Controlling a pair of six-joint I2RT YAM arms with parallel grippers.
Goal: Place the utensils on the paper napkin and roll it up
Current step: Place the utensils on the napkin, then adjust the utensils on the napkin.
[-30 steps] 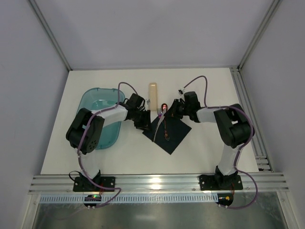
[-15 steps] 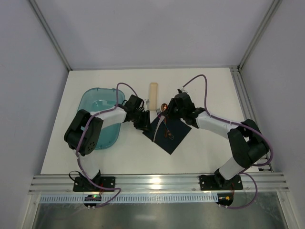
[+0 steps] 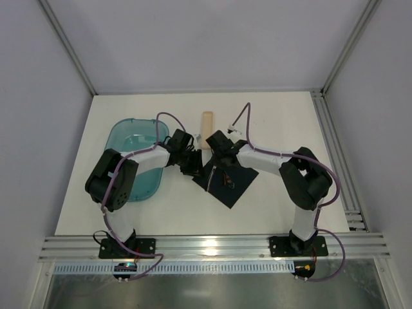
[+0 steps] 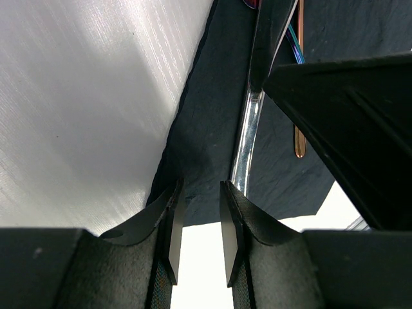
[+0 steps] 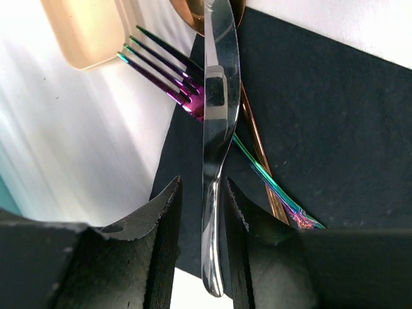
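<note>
Right tool (image 5: 201,196) swung left over napkin (image 5: 322,116) | fork (image 5: 161,55) partly under knife (image 5: 215,109)

Overhead from behind; two close wrist views above napkin (image 3: 238,185).

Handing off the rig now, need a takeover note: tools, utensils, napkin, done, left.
Left tool: open, empty, at the paper napkin's edge.
Right tool: open, straddling the knife handle, seemingly not clamped.
Knife, fork, spoon lie crossed on the napkin; fork tines overhang its edge.
Done: all three placed.
Left: back off, roll the napkin up.
</note>
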